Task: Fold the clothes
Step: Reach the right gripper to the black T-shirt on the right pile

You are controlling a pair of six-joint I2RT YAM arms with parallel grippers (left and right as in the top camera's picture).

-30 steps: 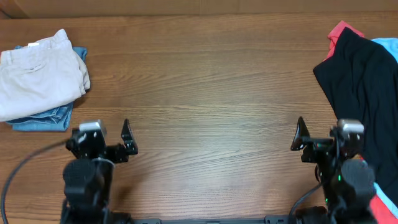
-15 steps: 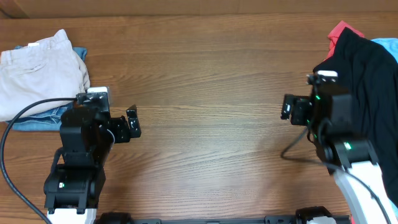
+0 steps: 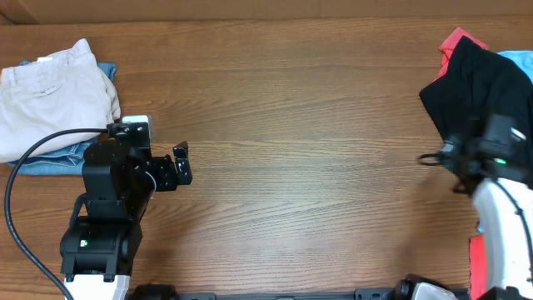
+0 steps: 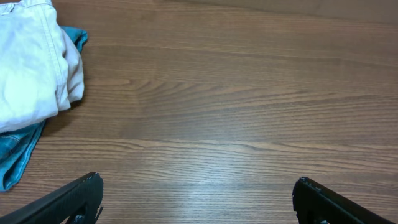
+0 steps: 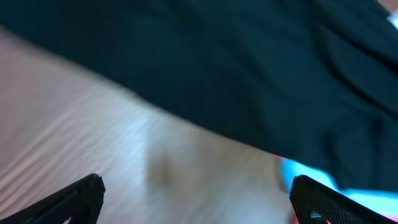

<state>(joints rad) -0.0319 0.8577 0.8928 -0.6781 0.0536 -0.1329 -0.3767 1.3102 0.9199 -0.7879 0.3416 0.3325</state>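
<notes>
Right gripper (image 5: 197,180): fingers spread wide with nothing between them. Bare wood of the table (image 3: 291,108) lies under the gap. The wrist view is blurred.

Black garment (image 5: 249,68): lies just ahead of the right fingertips and fills the upper part of that wrist view. Its near edge slants from upper left down to lower right. No contact with the fingers can be made out.

From overhead the garment sits at the right arm's outer side and is cut off by the frame edge. Its long axis runs roughly far-to-near along the table edge. It is crumpled, so I cannot tell which end is the neck.

A coral-red garment (image 3: 454,40) shows from under its far corner, with a light blue garment (image 3: 516,60) beside that.

Left gripper (image 4: 198,180): fingers spread wide and holding nothing, over bare wood, well apart from the black garment. Beige trousers (image 4: 31,62) lie on blue denim (image 4: 18,149), ahead of this gripper and to its left.
</notes>
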